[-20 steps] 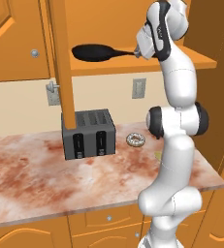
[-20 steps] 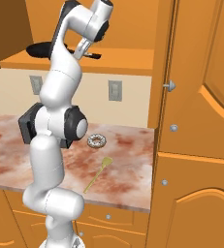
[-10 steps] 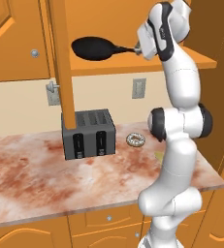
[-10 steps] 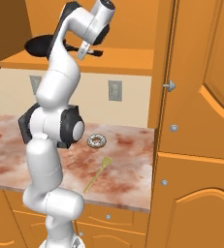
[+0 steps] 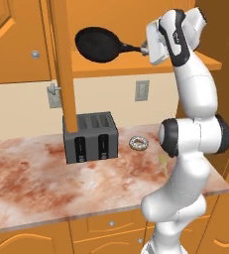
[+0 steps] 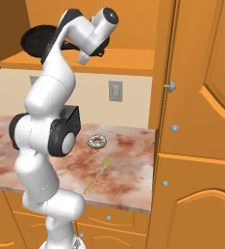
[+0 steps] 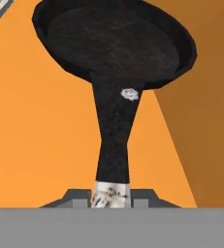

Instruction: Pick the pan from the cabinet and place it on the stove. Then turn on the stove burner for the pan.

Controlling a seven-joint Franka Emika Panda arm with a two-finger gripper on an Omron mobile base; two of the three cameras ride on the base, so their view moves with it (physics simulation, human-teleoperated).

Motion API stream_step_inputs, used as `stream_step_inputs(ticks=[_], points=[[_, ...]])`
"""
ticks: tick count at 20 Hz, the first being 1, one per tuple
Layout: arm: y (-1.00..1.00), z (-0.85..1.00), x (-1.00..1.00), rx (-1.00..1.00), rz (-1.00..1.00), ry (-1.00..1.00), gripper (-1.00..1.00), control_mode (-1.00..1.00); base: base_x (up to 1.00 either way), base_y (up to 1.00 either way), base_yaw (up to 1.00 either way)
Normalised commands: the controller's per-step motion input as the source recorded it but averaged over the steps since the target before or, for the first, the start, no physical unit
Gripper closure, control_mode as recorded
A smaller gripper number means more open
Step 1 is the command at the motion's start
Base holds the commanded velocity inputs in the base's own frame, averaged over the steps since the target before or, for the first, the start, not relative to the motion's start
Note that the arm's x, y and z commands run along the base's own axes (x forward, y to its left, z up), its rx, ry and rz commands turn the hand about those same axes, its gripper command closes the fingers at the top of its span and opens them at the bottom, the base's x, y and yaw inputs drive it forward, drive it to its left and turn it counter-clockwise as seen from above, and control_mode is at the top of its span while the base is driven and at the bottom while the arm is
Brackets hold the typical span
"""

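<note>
The pick step is in hand: the pan (image 5: 97,44) is held at its handle end by the jaws, closed tight on it, and is seen raised just above the cabinet (image 5: 136,62) shelf. Next, it must be drawn out clear of the open door and carried toward the stove. The grip itself is shown in the hand view; the toaster (image 5: 90,136) on the worktop (image 5: 31,183) is shown in the left base view.
</note>
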Motion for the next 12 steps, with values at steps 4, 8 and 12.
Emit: stream_step_inputs(ticks=[4,8,12], points=[[0.00,-0.01,-0.51,0.01,0.00,-0.19,1.00,-1.00,0.00,0.00,0.00],[0.00,0.00,-0.59,0.00,0.00,-0.17,1.00,-1.00,0.00,0.00,0.00],[0.00,0.00,-0.67,0.00,0.00,-0.17,1.00,-1.00,0.00,0.00,0.00]])
